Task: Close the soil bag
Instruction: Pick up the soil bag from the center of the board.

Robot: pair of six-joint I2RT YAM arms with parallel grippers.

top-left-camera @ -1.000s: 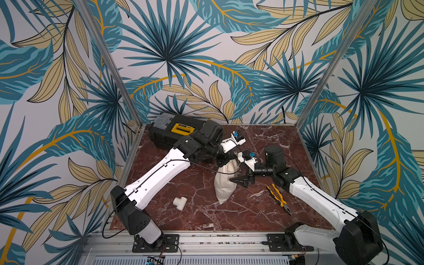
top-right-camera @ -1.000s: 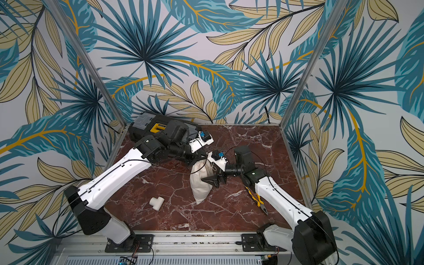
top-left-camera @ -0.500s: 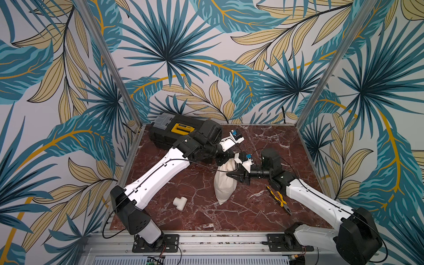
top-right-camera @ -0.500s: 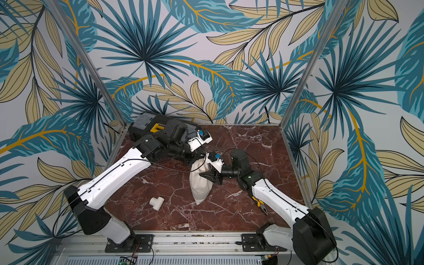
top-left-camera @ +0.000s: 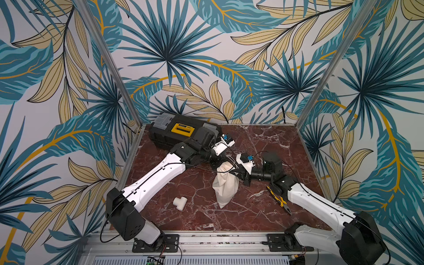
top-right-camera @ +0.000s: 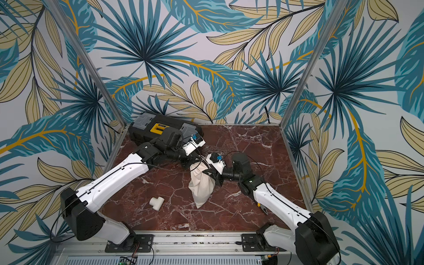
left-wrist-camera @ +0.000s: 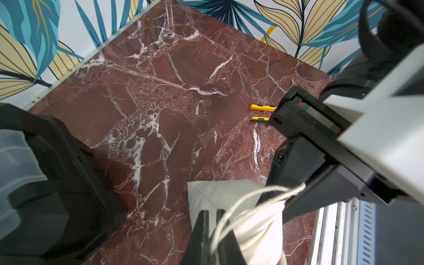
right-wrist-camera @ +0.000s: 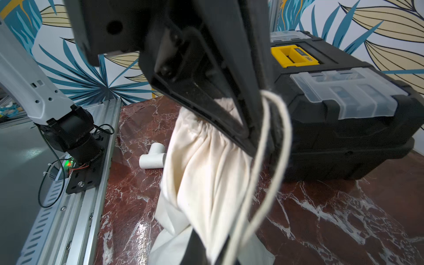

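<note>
The soil bag [top-left-camera: 226, 188] [top-right-camera: 202, 183], a cream cloth sack, hangs upright at mid-table with its lower tip on the marble. My left gripper [top-left-camera: 222, 163] [left-wrist-camera: 212, 212] is above the gathered mouth, shut on the thin cord [left-wrist-camera: 252, 195]. From the right, my right gripper [top-left-camera: 236, 172] [right-wrist-camera: 210, 250] is shut on the cloth just under the hem. In the right wrist view the bag [right-wrist-camera: 206, 165] is pinched between my fingers, and the cord [right-wrist-camera: 259, 172] loops down beside it. What the bag holds is hidden.
A black toolbox [top-left-camera: 181, 133] [right-wrist-camera: 332, 114] with a yellow latch stands at the back left, just behind the left wrist. A white pipe tee [top-left-camera: 179, 203] [right-wrist-camera: 152, 156] lies front left of the bag. Yellow-handled pliers [top-left-camera: 278, 200] [left-wrist-camera: 261, 107] lie under the right forearm.
My right gripper has gone from open to shut on the cloth below the hem. The left gripper has kept its hold on the cord.
</note>
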